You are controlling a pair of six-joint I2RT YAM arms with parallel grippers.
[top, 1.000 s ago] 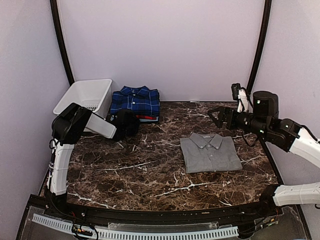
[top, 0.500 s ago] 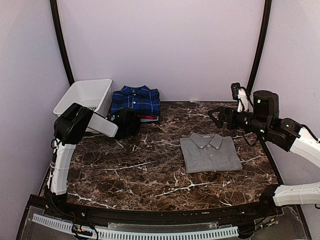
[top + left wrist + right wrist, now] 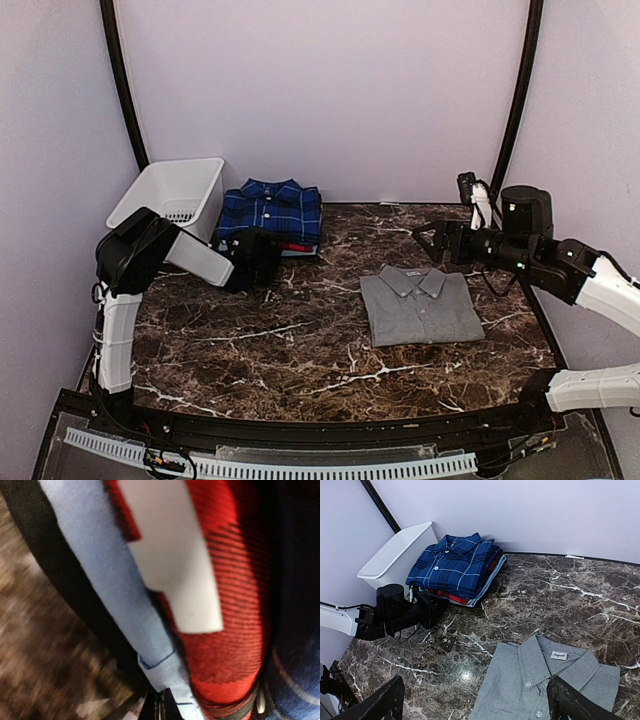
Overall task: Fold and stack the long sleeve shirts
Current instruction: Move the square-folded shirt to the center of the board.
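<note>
Long sleeve shirts (image 3: pixel 455 567) sit in two places on a dark brown marble-pattern table (image 3: pixel 300 340) with white veins. We see a plain light grey collared button-up shirt (image 3: pixel 422 308) folded into a neat rectangle, lying flat right of centre. Its collar points toward the back wall, and a small white label (image 3: pixel 559 655) shows inside the collar. Well apart from it, at the back left, a pile of folded shirts rests on the table. A dark blue plaid collared shirt (image 3: pixel 270 208) is on top, a red and white shirt (image 3: pixel 451 597) is beneath it, and a pale blue cloth layer (image 3: pixel 487 582) shows along the lower edge. Just beside the pile, on its left, stands a white plastic basket (image 3: pixel 185 162), upright so that its open mouth faces up and its slotted inner surface shows. The shirts are all outside it, on the table. The left gripper (image 3: pixel 262 255) is low at the pile's near left corner, right against the cloth. Its wrist camera is so close that we see only blurred bands of pale blue, red, white and dark plaid, and some of the brown table. Its jaws are closed, but we cannot tell whether they hold any cloth. The right gripper (image 3: pixel 425 238) hangs in the air behind the grey shirt and touches nothing. In its own camera the two dark fingers (image 3: pixel 385 702) stand wide apart at the lower corners, with the grey shirt's collar below and between them.
</note>
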